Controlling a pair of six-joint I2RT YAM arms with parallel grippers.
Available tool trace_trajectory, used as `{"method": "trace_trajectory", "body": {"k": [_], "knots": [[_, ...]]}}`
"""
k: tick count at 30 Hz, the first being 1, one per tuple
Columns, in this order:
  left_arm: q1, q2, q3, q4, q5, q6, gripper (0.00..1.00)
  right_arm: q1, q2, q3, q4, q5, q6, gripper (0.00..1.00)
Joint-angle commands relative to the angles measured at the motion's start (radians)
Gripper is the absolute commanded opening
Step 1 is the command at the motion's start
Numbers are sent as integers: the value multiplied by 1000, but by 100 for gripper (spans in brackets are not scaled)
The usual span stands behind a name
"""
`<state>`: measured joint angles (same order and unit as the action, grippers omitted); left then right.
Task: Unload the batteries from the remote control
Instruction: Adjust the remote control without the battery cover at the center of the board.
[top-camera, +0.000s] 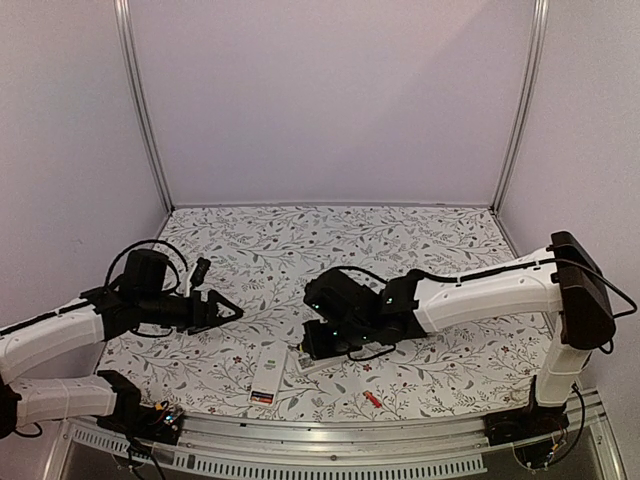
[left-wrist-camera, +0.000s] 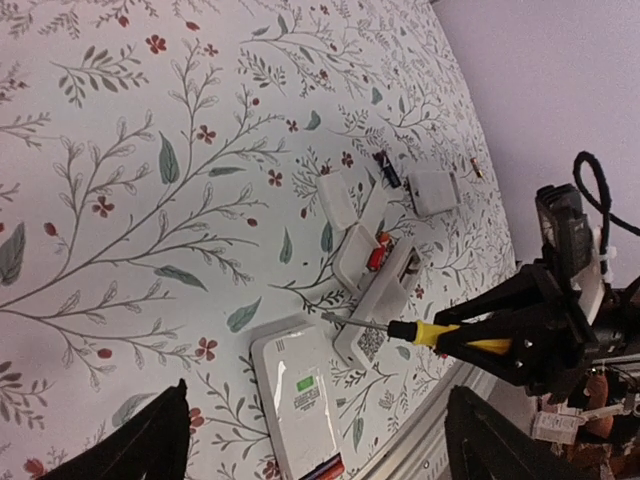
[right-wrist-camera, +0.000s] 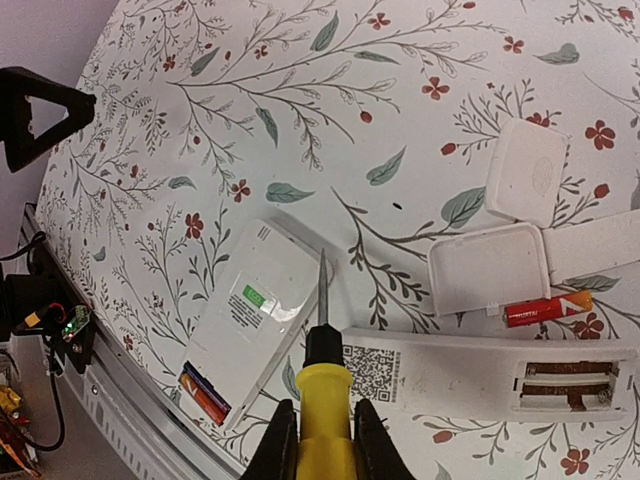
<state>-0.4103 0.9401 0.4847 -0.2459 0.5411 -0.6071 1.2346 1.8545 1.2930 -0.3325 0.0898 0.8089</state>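
screwdriver (right-wrist-camera: 322, 390) handle: cut by btm edge | remote (right-wrist-camera: 450, 375): cut by R edge

you are looking down over the floral table (left-wrist-camera: 120, 150) between the wide-spread fingers (left-wrist-camera: 160, 440) of your left gripper (left-wrist-camera: 318, 395). the right gripper (left-wrist-camera: 485, 335) is clamping a yellow-handled screwdriver (left-wrist-camera: 430, 332), its tip resting by the open remote (left-wrist-camera: 385, 290). a red battery (left-wrist-camera: 377, 253) is lying just beside that remote, a black battery (left-wrist-camera: 389, 170) farther off, and a second remote (left-wrist-camera: 300, 400) is lying nearest you.

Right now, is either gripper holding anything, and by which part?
Right gripper: yellow-handled, thin steel-shaft screwdriver, clamped by the handle. Left gripper: open, empty.
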Motion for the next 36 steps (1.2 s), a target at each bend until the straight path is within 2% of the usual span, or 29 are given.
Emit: {"method": "trace_trajectory", "body": {"k": [1,6,13,24,30,36], "knots": [[-113,-38,-104,39,-41,-129,87,31,-57,-48,-61,50,63,0],[-245,-68,-170,84,-94,-233,87,70,-84,-101,-35,37,106,0],[-337,-85,-221,90,-128,-311,87,71,-41,-89,30,14,111,0],[-382,-13,-255,154,-86,-333,87,36,64,-25,100,-26,55,0],[-389,38,-237,174,-71,-328,87,27,137,42,183,-170,-35,0],[-396,-9,-211,129,-90,-339,88,28,222,96,219,-280,-93,0]]}}
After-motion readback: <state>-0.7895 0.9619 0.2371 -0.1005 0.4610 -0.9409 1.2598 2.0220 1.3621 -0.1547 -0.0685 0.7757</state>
